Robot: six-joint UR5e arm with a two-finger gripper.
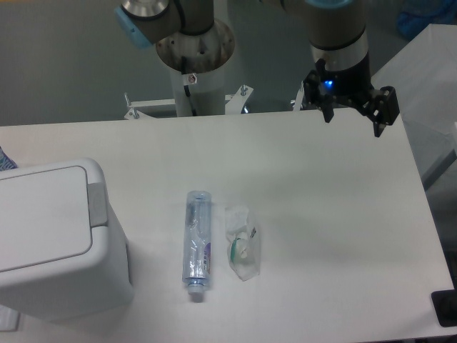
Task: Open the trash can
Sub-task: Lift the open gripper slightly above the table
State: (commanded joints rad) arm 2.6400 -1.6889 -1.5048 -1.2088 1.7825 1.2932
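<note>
The trash can (53,239), lid down, sits at the surface's (321,214) left edge. Well right of it, beyond a bottle (197,236) and what looks like a crumpled wrapper (243,243), the hand (353,118) hangs spread wide.

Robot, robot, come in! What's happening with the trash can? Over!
Two-finger gripper open, empty, far side of table. Boxy white plastic trash can lid shut, untouched. Clear plastic bottle and crumpled clear wrapper lie between.
</note>
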